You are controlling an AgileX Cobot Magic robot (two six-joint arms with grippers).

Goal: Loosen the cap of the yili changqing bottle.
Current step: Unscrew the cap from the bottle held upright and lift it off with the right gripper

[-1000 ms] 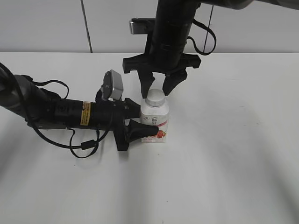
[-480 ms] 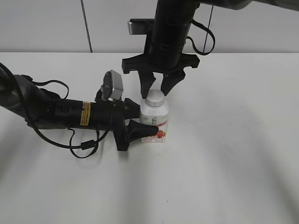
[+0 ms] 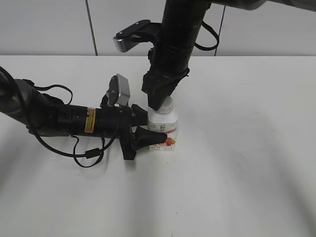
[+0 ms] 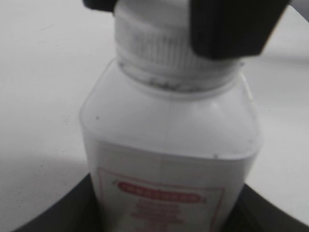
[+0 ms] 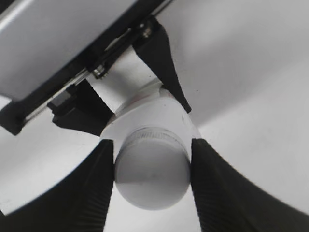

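Between right pincer (image 5: 152,181) fingers: cap (image 5: 151,174) | clamped both sides

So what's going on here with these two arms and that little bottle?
The left gripper holds the small white strawberry-label bottle upright on the white table, clamped around its body. The right gripper comes from above with its fingers closed on either side of the white cap, set to twist it loose.
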